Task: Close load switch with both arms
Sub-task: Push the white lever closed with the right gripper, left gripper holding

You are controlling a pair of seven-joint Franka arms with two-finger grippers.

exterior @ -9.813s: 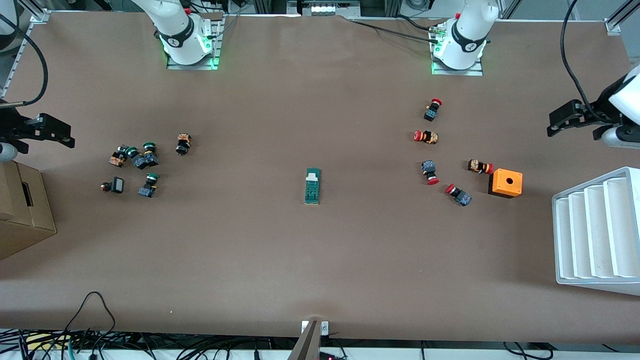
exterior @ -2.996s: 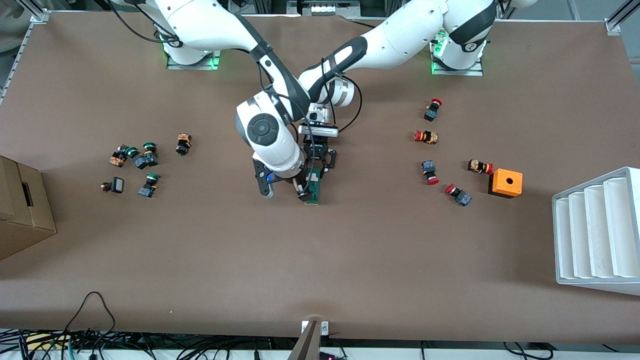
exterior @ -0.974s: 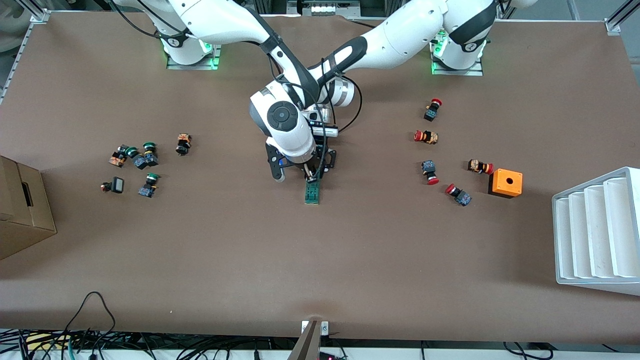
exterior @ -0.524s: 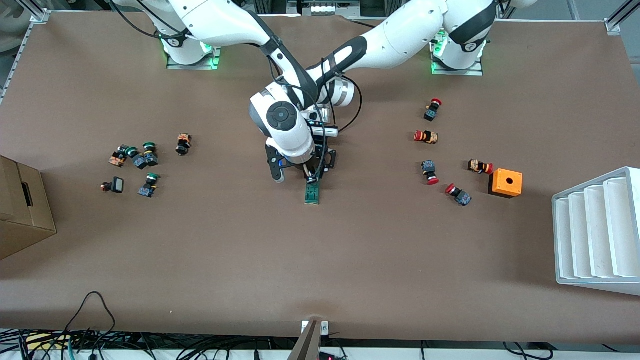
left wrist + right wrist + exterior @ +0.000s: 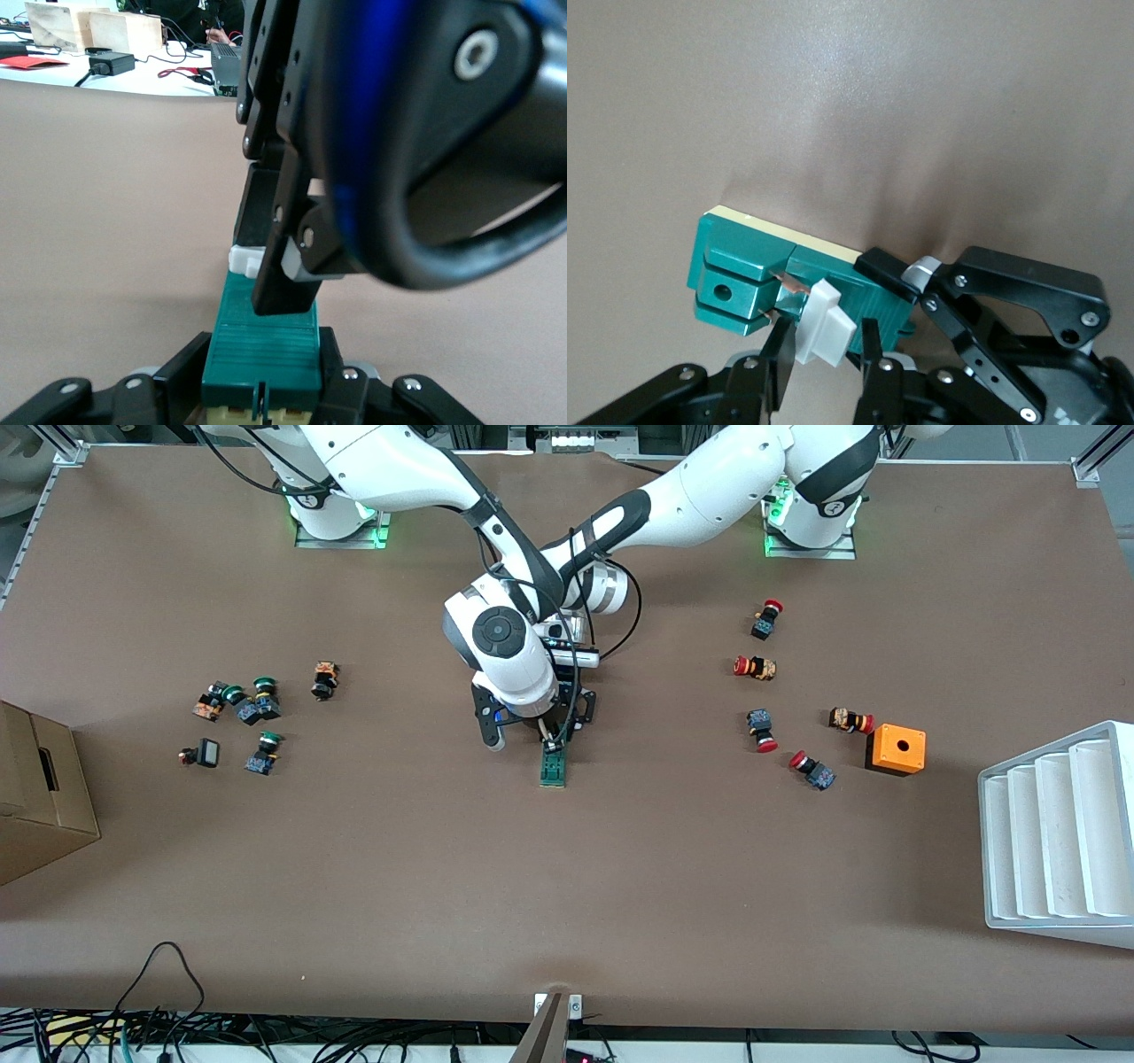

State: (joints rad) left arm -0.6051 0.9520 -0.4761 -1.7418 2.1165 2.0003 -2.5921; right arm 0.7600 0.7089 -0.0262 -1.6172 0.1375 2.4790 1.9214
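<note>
The load switch [image 5: 553, 766] lies gripped at its base end between the left gripper's [image 5: 264, 390] fingers; the right gripper [image 5: 822, 354] stands part open around its white sliding piece [image 5: 824, 323].

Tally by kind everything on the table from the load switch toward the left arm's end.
Load switch: 1
Red-capped push-buttons: 5
Orange box: 1
White ribbed rack: 1
Total: 8
</note>
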